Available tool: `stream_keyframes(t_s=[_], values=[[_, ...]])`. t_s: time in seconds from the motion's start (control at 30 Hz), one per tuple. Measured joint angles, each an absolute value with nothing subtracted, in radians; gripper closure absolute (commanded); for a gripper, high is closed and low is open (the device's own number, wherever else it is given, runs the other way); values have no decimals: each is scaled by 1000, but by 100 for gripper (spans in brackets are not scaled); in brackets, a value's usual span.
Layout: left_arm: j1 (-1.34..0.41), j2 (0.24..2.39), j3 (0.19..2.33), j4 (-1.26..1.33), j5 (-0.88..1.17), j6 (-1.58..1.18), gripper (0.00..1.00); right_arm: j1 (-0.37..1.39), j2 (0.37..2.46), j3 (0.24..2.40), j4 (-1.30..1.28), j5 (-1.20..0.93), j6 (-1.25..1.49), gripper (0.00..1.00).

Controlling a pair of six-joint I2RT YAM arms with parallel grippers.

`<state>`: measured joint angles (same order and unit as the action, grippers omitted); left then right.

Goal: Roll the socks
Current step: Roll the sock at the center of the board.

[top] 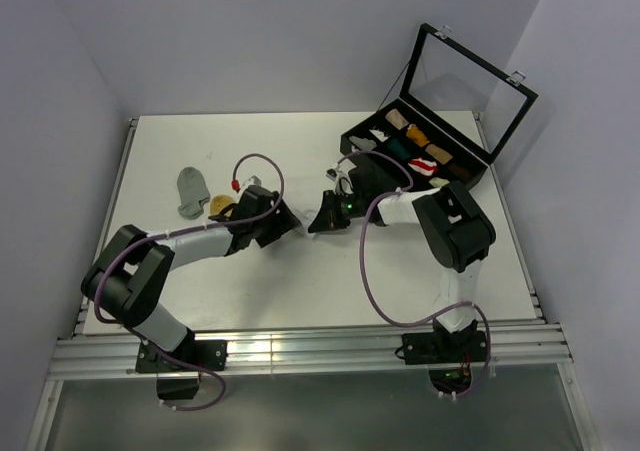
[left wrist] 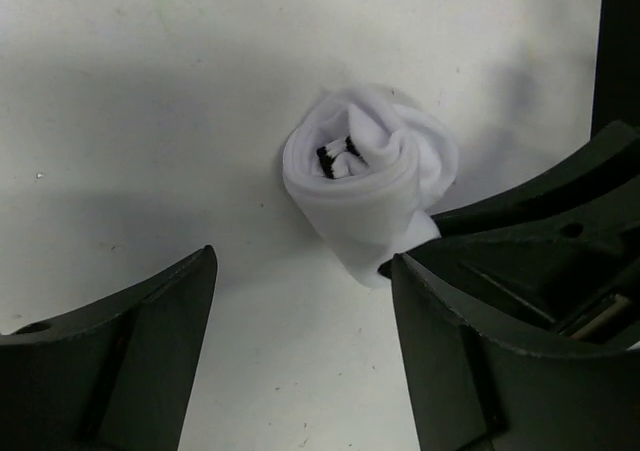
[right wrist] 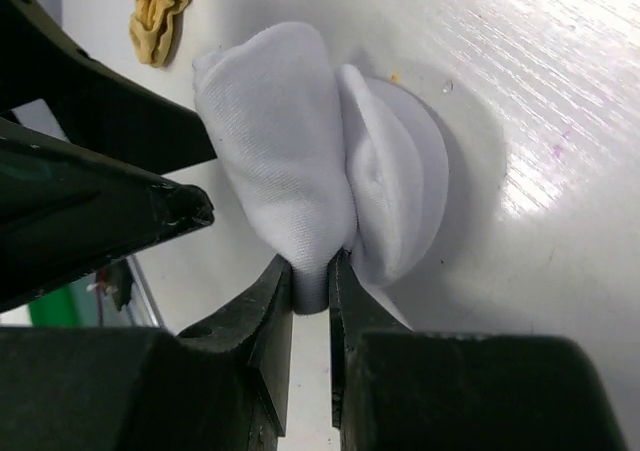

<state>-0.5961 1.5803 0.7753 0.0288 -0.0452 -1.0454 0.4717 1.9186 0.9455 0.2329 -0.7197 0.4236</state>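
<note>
The white sock (left wrist: 365,176) lies rolled into a bundle on the table, its black cuff stripes showing at the roll's centre. My right gripper (right wrist: 312,281) is shut on a fold of the white sock (right wrist: 290,151) at its near edge. My left gripper (left wrist: 305,301) is open just in front of the roll, its right finger (left wrist: 470,341) close beside it, not holding it. In the top view both grippers, left (top: 288,221) and right (top: 325,216), meet at mid-table and hide the roll. The grey sock (top: 190,191) and the mustard-yellow sock (top: 220,206) lie flat to the left.
The black compartmented case (top: 415,151) with its glass lid (top: 470,86) raised stands at the back right and holds several coloured rolls. The mustard-yellow sock (right wrist: 160,11) also shows in the right wrist view. The left gripper's finger (right wrist: 100,211) is close on the left there.
</note>
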Motion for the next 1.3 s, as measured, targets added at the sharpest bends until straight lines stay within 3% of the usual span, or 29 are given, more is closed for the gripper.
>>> stream_keyframes(t_s=[0.27,1.0,1.2,1.3], values=[[-596,1579,709,137,-31,-1083,26,453,1996,1031,170,-818,457,100],[-518,1679,606,504,2,-1224,33,451,2002,1049,130,-821,460,100],[-518,1737,643,538,24,-1229,38,451,2002,1049,129,-819,466,100],[-518,1762,669,528,30,-1229,48,451,2002,1049,128,-816,471,100]])
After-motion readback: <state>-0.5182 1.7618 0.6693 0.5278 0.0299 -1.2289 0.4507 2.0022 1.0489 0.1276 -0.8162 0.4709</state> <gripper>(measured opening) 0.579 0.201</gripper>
